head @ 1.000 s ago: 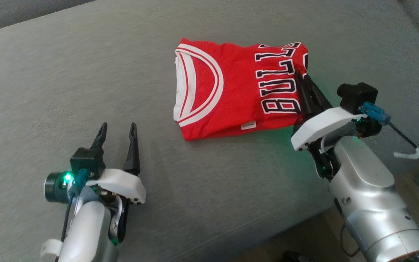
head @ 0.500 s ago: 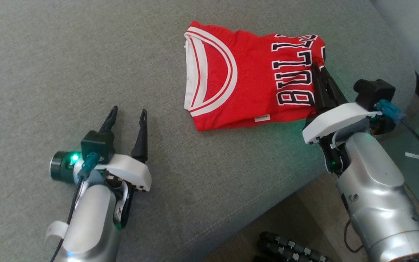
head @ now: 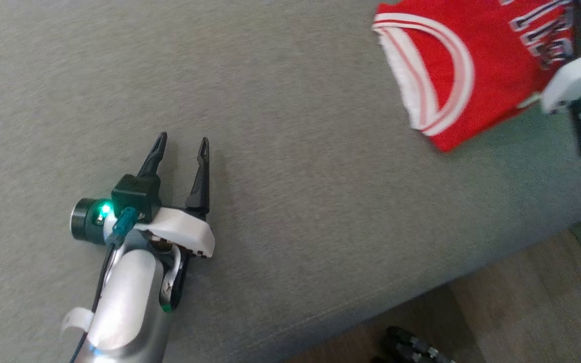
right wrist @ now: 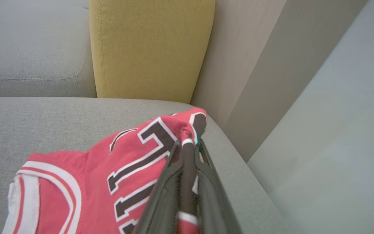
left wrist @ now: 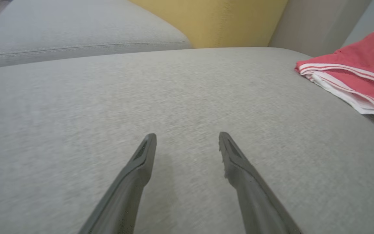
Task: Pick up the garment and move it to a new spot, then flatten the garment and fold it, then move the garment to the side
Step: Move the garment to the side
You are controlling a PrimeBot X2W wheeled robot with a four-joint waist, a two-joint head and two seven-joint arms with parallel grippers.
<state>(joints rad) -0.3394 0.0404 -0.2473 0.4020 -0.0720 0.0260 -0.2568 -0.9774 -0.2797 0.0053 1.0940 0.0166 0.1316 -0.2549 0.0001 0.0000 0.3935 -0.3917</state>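
Noting red jersey point(head: 477, 75) folded on grey seat point(head: 280, 166), white-trimmed collar toward the left, at the seat's end near yellow cushion point(right wrist: 151, 48). Pinched at lettered edge by right gripper point(right wrist: 188, 142), jaws closed on cloth. Logged well apart over bare seat: left gripper point(head: 183, 138), jaws parted, holding nothing.

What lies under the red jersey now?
The grey cushion lies under the jersey. The right gripper pinches its edge. Anything between them is hidden by the cloth.

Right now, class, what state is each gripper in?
Left gripper: open, holding nothing.
Right gripper: shut on the red jersey.
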